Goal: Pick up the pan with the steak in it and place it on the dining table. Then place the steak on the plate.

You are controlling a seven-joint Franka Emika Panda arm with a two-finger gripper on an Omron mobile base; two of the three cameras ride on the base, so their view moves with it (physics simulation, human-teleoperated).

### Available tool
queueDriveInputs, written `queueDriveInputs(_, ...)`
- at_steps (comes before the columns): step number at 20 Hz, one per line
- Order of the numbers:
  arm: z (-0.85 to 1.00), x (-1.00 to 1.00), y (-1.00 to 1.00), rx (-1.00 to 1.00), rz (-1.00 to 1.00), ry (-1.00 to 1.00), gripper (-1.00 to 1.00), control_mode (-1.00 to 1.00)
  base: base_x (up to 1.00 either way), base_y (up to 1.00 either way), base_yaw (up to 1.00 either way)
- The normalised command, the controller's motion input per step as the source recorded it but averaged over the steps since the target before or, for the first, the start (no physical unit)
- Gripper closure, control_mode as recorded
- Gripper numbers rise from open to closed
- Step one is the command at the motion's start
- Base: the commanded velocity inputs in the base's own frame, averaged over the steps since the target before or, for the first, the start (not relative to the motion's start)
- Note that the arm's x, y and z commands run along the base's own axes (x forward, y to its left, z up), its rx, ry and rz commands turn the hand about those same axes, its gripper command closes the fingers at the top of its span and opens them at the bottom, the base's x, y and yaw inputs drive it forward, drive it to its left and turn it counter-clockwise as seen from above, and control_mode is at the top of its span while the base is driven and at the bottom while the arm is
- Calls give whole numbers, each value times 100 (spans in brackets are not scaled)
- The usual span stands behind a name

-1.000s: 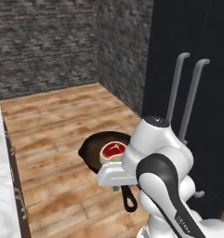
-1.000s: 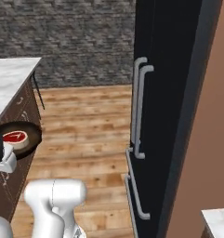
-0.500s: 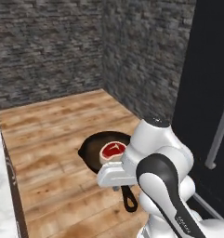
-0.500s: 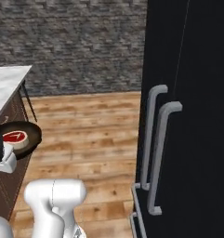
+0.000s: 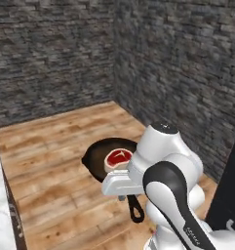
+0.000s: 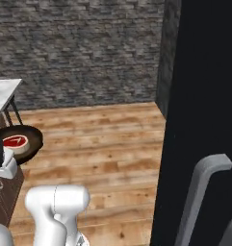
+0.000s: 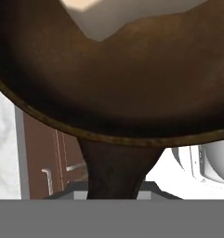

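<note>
Gripping pan point(image 5: 100, 157) handle: hand point(image 5: 123, 183), steak point(image 5: 118, 158) aboard, above open wood floor point(image 5: 55, 141).

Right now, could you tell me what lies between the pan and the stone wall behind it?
Only bare wooden floor separates the pan, with the steak in it, from the stone wall, as the left base view shows.

White arm point(image 5: 163, 151) — rounded shells, black joints

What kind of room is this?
Probably a kitchen. A pan with a steak in it is held up over a wooden floor, beside a marble counter and a tall black fridge.
</note>
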Motion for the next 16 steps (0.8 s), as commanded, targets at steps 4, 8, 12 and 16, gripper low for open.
queueDriveInputs(4, 0, 0, 0, 0, 0, 0, 100, 100, 100, 20, -3)
queueDriveInputs(8, 0, 0, 0, 0, 0, 0, 100, 100, 100, 21, -2)
queueDriveInputs(12, 0, 0, 0, 0, 0, 0, 100, 100, 100, 18, -2)
queueDriveInputs(16, 0, 0, 0, 0, 0, 0, 100, 100, 100, 18, -2)
